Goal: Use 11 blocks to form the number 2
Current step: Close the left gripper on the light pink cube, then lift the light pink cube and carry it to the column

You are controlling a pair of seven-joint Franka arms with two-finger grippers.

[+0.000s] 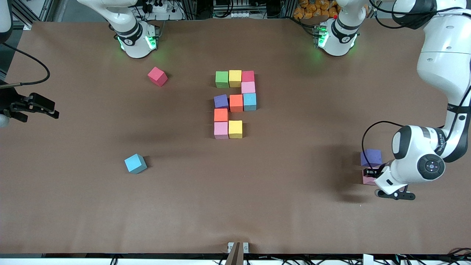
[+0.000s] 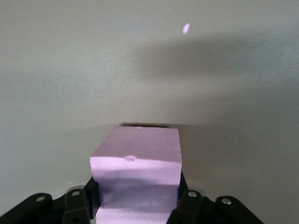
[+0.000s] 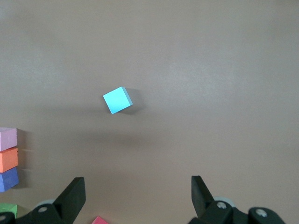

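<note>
The number 2 lies partly formed mid-table: a green, yellow and red row, a pink cube, a purple, orange and blue row, an orange cube, then pink and yellow. My left gripper is low at the left arm's end, shut on a pink block. In the left wrist view the fingers press both sides of that block. A purple block sits right beside it. My right gripper is open and empty over the right arm's end; it also shows in the right wrist view.
A loose red block lies near the right arm's base. A loose blue block lies nearer the camera, also in the right wrist view. The brown table stretches wide around the digit.
</note>
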